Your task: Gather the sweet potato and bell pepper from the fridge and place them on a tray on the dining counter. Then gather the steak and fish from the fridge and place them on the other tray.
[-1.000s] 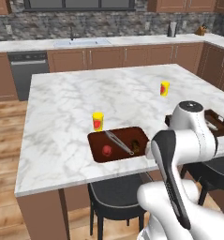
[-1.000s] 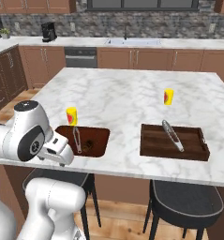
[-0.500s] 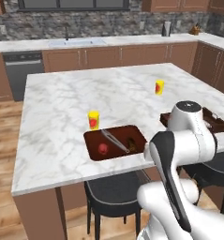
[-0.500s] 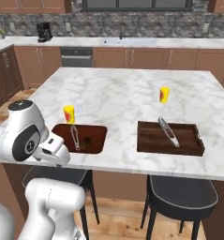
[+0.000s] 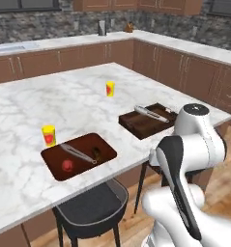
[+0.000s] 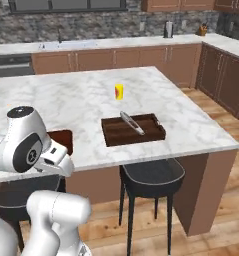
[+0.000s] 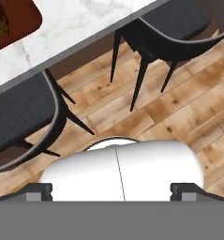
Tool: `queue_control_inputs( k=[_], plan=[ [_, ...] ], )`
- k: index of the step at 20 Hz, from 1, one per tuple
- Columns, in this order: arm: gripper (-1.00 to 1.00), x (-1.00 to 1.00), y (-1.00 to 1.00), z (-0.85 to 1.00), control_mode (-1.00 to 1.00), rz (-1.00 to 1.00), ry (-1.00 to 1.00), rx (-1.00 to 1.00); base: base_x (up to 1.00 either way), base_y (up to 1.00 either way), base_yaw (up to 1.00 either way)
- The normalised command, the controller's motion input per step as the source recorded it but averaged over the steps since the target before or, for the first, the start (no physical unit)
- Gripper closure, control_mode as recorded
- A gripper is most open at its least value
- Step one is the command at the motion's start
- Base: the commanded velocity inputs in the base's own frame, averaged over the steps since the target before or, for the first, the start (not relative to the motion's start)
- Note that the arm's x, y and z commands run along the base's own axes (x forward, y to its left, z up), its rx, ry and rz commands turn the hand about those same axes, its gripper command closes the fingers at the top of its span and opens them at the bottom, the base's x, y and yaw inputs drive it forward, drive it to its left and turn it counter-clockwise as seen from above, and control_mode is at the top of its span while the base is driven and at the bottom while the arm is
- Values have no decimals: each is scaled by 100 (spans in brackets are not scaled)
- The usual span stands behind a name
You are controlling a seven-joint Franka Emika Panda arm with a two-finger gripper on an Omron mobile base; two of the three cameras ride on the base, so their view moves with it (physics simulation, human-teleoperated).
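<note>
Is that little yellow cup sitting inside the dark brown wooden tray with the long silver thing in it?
No, the small yellow cup stands on the bare white marble counter, apart from and behind the dark brown wooden tray.

No readable text, label, brand, number or sign is showing anywhere in these views.
</note>
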Motion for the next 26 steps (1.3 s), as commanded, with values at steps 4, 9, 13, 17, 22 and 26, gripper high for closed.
queue_control_inputs(
  k=[4, 9, 13, 17, 22, 26],
  plan=[
    [-100, 0, 0, 0, 100, 0, 0, 0, 5, -35, -69],
    [-100, 0, 0, 0, 100, 0, 0, 0, 18, -53, -66],
    [-100, 0, 0, 0, 100, 0, 0, 0, 18, -59, -64],
    [-100, 0, 0, 0, 100, 0, 0, 0, 22, -69, -61],
    [-100, 0, 0, 0, 100, 0, 0, 0, 39, -74, -53],
    [-100, 0, 0, 0, 100, 0, 0, 0, 62, -61, -44]
  ],
)
